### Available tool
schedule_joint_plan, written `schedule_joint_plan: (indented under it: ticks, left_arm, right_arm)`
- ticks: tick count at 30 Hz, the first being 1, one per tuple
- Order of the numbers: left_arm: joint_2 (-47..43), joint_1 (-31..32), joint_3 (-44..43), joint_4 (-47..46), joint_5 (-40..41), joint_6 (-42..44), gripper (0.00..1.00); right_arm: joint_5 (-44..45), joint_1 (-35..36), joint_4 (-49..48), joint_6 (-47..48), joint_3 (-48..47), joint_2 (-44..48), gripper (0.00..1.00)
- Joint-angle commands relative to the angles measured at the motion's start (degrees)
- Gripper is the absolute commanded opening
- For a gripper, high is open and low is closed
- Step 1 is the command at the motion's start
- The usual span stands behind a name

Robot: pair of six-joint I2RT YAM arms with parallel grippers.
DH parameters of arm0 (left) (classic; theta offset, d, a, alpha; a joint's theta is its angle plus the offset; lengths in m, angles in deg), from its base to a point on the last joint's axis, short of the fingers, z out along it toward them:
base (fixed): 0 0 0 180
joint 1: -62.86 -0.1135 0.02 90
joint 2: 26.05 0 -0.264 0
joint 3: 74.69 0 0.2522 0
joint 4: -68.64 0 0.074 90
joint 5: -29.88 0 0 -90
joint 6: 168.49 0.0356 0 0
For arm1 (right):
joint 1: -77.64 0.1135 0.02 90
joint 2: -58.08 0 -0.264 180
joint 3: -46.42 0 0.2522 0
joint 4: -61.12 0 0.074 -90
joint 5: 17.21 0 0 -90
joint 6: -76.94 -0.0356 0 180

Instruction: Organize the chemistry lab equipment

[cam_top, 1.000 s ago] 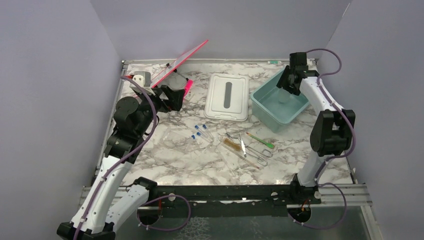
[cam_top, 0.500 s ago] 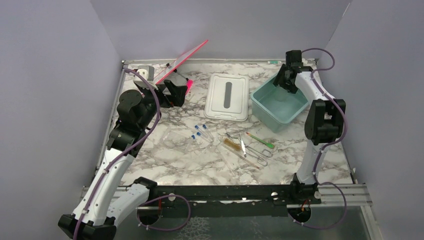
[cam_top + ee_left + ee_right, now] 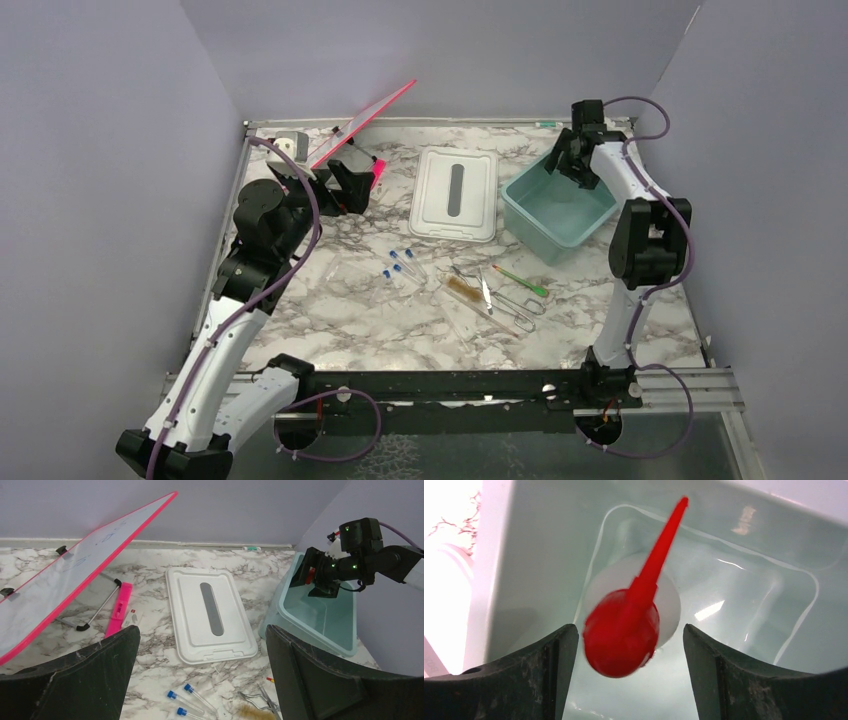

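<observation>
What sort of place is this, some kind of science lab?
More likely a staged robot test bench than a working lab: two robot arms bolted at a marble-patterned table, plain lilac walls boxing it in, and a few lab props, like blue-capped tubes and tweezers, laid out loose.

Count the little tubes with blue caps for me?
4. Four tubes, close together on the marble table, left of the brush. None seems hidden.
</observation>
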Motion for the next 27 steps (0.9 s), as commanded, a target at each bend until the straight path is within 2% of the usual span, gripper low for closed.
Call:
schedule_joint_plan:
  ticks: [1, 8, 13, 17, 21, 27]
  left_arm:
    - [-1.02, -0.27, -2.58, 1.8, 0.84, 1.55, 0.99]
    - [-2.0, -0.22, -1.43, 3.41, 5.44, 2.08, 0.99]
    - [-1.92, -0.2, -0.3, 4.09, 5.81, 1.3, 0.97]
    - [-2.07, -0.3, 0.75, 5.94, 5.67, -0.48, 0.96]
    - [-2.44, -0.29, 2.14, 8.79, 4.68, -3.33, 0.96]
    - [-4.08, -0.3, 4.06, 13.79, 6.4, -7.79, 0.99]
  right_arm:
    - [0.17, -0.42, 2.63, 1.55, -3.15, 3.89, 0.81]
    - [3.08, -0.12, 1.97, 6.02, 0.57, 15.9, 0.8]
    - [-1.62, 4.37, 0.74, 9.86, 4.82, 25.56, 0.8]
    - [-8.44, 11.64, 1.59, 11.4, 6.1, 30.3, 0.79]
    - [-11.24, 23.35, 0.12, 12.02, 9.96, 32.67, 0.78]
    - [-7.91, 39.69, -2.08, 9.4, 15.22, 28.5, 0.73]
